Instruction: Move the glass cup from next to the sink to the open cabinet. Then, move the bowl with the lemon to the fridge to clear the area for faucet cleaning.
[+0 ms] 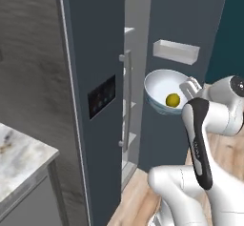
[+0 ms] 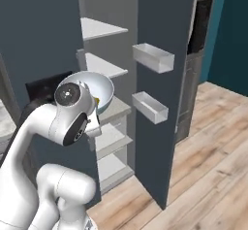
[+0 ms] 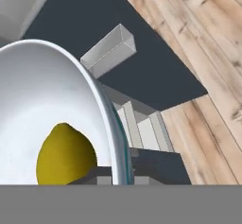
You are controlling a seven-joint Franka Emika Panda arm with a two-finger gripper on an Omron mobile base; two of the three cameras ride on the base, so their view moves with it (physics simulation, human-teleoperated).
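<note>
One hand (image 1: 189, 87) clamped, gripping bowl (image 1: 159, 87) rim

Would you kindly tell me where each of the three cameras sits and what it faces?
Left base view: behind the arm's left, facing the fridge; arm lower right, bowl with lemon held up.
Right base view: behind its right, facing the fridge shelves; arm lower left.
Hand view: on the hand, along the bowl's rim; fingers at bottom.
Shared: bowl, lemon, door bins.

Bare white fridge shelves (image 2: 104, 30)
</note>
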